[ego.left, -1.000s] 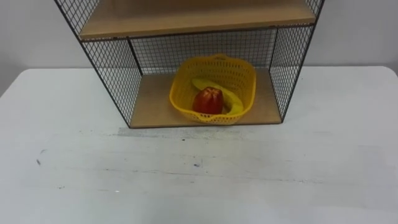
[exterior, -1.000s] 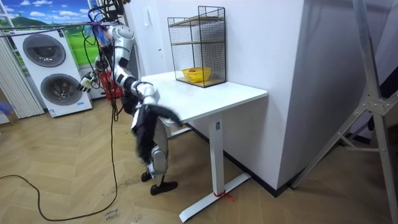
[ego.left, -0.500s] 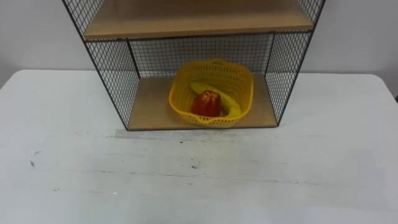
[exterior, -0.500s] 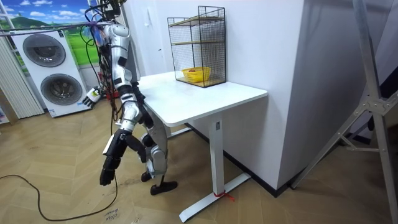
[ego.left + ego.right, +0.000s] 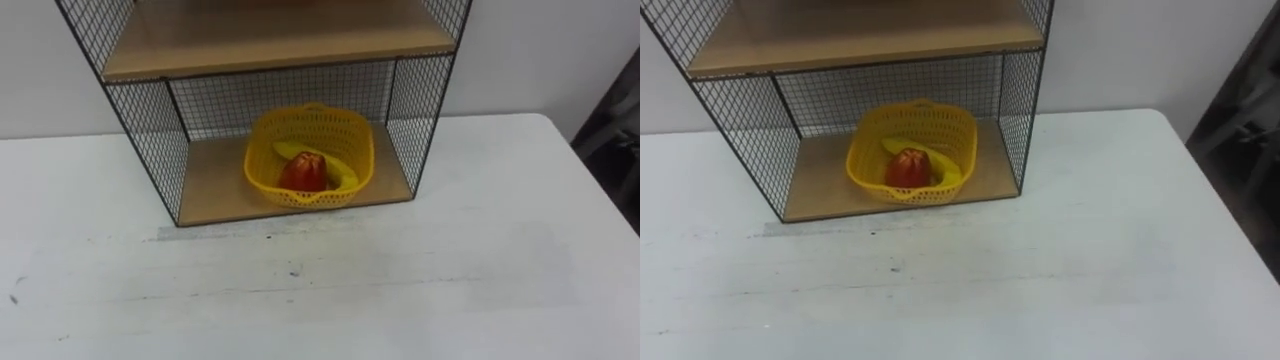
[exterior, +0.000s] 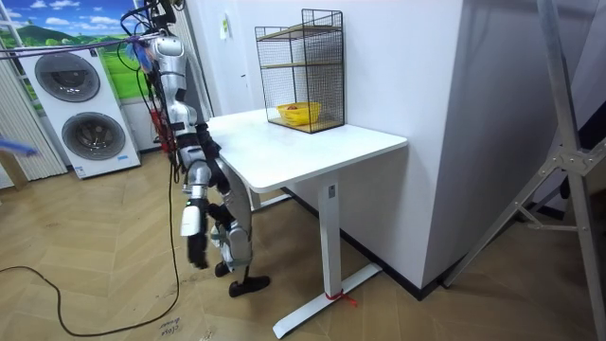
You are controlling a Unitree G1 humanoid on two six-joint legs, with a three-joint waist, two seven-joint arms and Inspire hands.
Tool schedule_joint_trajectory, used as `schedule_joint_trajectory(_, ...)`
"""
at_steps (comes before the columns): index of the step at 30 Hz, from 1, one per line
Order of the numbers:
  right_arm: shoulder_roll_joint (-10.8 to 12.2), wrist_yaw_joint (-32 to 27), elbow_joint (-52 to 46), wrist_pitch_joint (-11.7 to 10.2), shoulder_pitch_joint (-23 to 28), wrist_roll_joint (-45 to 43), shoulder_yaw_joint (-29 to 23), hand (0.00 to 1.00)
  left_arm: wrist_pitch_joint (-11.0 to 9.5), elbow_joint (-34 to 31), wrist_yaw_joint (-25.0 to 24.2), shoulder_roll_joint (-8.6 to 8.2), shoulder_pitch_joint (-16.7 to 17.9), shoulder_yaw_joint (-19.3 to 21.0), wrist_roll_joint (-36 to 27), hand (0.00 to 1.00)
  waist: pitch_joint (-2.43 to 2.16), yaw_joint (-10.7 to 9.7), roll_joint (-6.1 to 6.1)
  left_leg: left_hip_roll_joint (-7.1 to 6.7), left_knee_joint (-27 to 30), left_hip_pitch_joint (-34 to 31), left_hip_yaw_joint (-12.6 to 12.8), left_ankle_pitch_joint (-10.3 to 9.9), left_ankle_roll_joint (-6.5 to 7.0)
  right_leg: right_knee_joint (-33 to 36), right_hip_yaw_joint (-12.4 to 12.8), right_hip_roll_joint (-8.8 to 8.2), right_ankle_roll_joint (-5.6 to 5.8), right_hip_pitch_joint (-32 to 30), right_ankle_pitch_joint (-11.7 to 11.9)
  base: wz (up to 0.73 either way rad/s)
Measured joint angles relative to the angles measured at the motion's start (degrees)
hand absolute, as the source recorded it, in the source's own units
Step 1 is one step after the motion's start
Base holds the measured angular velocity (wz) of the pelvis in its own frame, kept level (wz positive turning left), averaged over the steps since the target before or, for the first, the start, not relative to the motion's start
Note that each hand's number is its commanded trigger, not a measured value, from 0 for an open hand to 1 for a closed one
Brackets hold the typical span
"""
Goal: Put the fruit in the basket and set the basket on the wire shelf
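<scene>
A yellow basket (image 5: 262, 160) stands on the lower wooden board (image 5: 210, 185) of the black wire shelf (image 5: 148, 135), at the back of the white table (image 5: 400, 280). In it lie a red fruit (image 5: 303, 171) and a yellow banana (image 5: 345, 177) behind it. The room view has the same basket (image 6: 299, 114) in the shelf (image 6: 301, 66). I stand upright at the table's end on the room view's left. My right hand (image 6: 197, 252) hangs low beside my leg, far from the basket.
The shelf's upper board (image 5: 270, 35) is bare. The table's right edge (image 5: 590, 190) runs close by, with a dark shape (image 5: 618, 135) beyond it. Two washing machines (image 6: 71, 104) stand behind me. A white wall block (image 6: 473, 142) rises past the table.
My right arm swung down from in front of me and now hangs straight at my side. The eye view has shifted to the right. Basket and fruit lie still.
</scene>
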Motion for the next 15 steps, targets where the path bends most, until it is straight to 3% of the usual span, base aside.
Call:
schedule_joint_trajectory(3,-0.03,3.70,0.20,1.53,-1.08,-7.28,2.20,0.00,2.45,-0.06,-3.02,-0.02,-2.21,-3.54,7.74,0.00,0.15,-0.07,-0.07,0.05,-0.36,0.49,0.33,1.11,0.46,-0.03,0.39,0.22,-0.06,0.17,0.17,-0.06)
schedule_joint_trajectory(9,0.54,6.55,-0.40,5.14,-1.88,-18.66,6.65,0.00,5.82,-0.83,-5.71,-0.02,-4.25,-10.30,12.63,0.00,0.54,-1.10,-0.20,-0.17,-1.28,1.57,0.47,1.17,0.62,0.16,1.32,0.43,-0.18,0.31,0.22,-0.10)
schedule_joint_trajectory(15,1.38,8.01,-0.60,5.60,-3.18,-23.90,8.73,0.00,6.67,-1.86,-6.77,-0.52,-4.97,-13.48,15.13,0.00,0.86,-1.86,-0.43,-0.14,-1.54,1.52,0.46,1.19,0.62,0.16,2.01,0.85,-0.43,-0.23,0.35,-0.09)
